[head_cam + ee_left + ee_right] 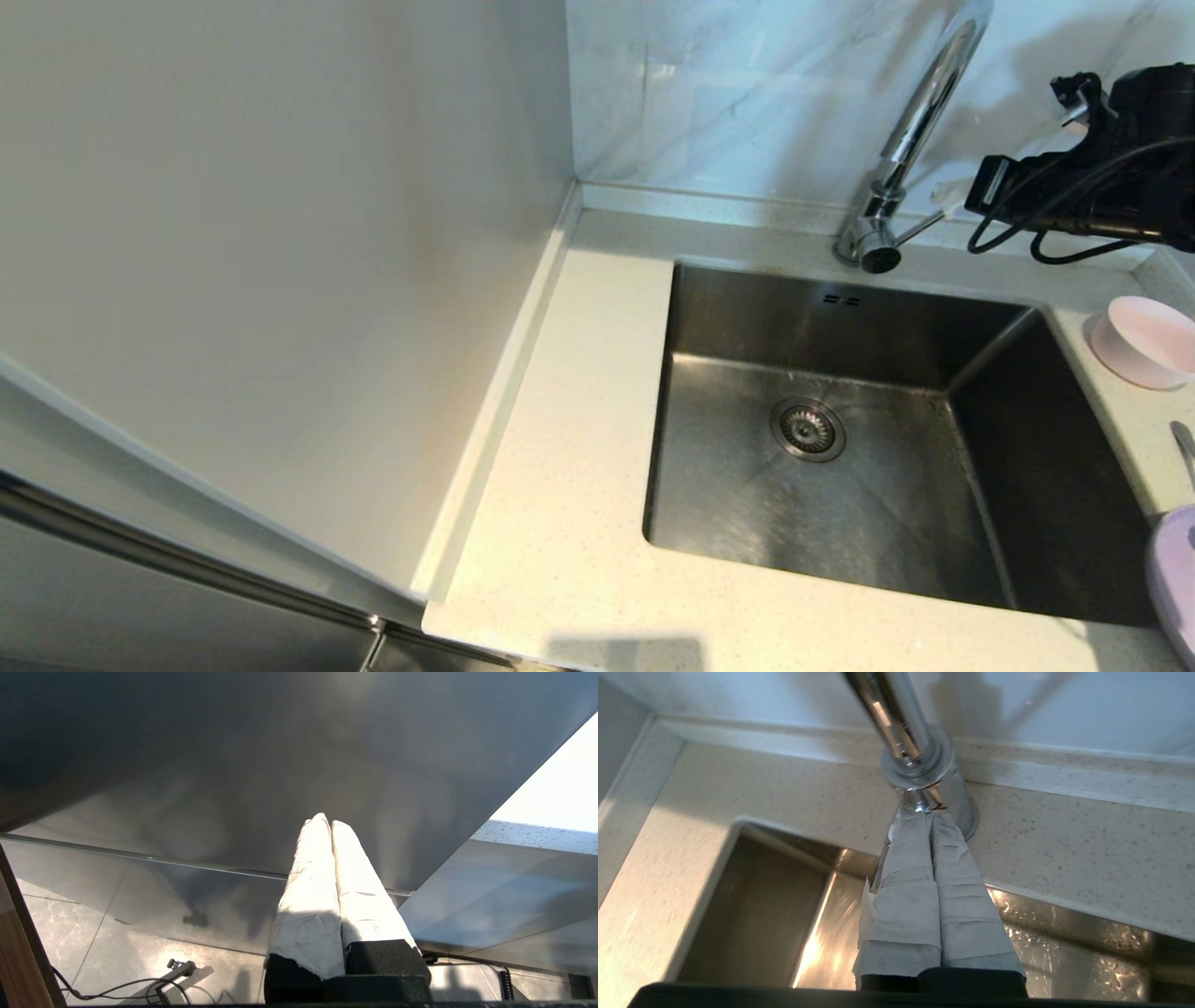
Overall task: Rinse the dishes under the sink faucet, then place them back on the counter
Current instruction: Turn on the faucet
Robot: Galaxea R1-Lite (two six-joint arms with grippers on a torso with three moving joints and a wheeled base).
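a: the right tool (930,820) is pinched shut on nothing, tips right at the lever (920,228) at the tap (920,121) base.

b: so nudge the lever steadily, don't slip off; no water in the sink (868,485) yet.

a: bowl (1146,342), spoon (1186,448) and plate (1174,579) wait on the worktop (560,485), right of the sink. left tool (327,822) sits closed, parked below.

The desk (569,448) was cream-white with fine speckles, the sink (840,504) brushed steel grey, the bowl (1144,343) pale pink, the plate (1176,579) lilac, the faucet (920,121) shiny chrome.
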